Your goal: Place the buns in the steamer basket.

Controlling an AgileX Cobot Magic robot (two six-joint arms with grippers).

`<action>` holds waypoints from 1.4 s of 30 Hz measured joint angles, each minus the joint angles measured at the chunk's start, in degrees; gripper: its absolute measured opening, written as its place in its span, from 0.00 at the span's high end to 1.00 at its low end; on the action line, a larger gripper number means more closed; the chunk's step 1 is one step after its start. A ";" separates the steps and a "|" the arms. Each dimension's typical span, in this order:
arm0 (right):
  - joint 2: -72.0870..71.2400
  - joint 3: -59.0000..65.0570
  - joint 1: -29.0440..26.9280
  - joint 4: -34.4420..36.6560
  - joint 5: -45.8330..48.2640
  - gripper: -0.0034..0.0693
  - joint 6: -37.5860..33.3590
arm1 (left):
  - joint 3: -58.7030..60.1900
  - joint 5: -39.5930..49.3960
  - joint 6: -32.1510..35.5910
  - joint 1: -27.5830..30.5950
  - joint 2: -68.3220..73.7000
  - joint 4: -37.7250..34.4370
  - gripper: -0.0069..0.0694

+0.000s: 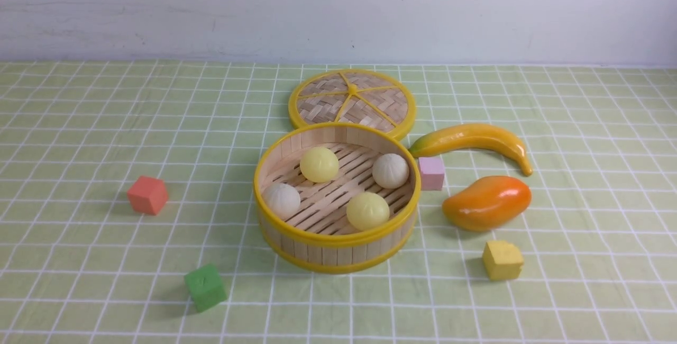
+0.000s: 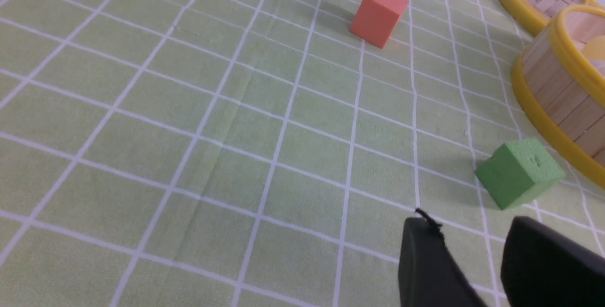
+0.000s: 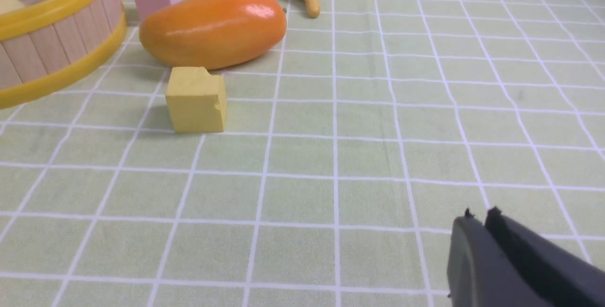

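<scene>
A round bamboo steamer basket [image 1: 337, 238] with yellow rims sits in the middle of a pale green checked tablecloth [image 1: 79, 238], and all four buns lie inside it on the slatted floor: a smooth pale yellow bun [image 1: 319, 164] toward the back left, an off-white pleated bun [image 1: 390, 170] toward the back right, a second off-white bun [image 1: 281, 200] at the front left, and a second yellow bun [image 1: 367, 210] at the front right, none of them touching another. Just behind the basket lies its flat woven lid [image 1: 352, 101] with yellow spokes. To the right sit a pink cube [image 1: 431, 172] just beside the basket wall, a banana [image 1: 473, 140], a glossy orange mango [image 1: 487, 202] and a chipped yellow cube [image 1: 502, 260]. To the left are a red cube [image 1: 147, 194] and, nearer the front, a green cube [image 1: 205, 287]. Neither arm shows in the front view (only the wrist cameras catch them). The left gripper [image 2: 472, 234] hovers low over bare cloth near the green cube, its dark fingers plainly parted and empty. The right gripper [image 3: 482, 216] hangs over open cloth, well apart from the yellow cube, fingertips nearly together with only a slit between, holding nothing.
</scene>
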 joint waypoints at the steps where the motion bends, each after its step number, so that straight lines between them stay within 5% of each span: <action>1: 0.00 0.00 0.00 0.00 0.00 0.90 0.00 | 0.00 0.00 0.00 0.00 0.00 0.00 0.60; 42: 0.00 0.07 0.00 -0.07 -0.26 0.84 0.00 | 0.00 0.00 0.00 0.00 0.00 0.00 0.60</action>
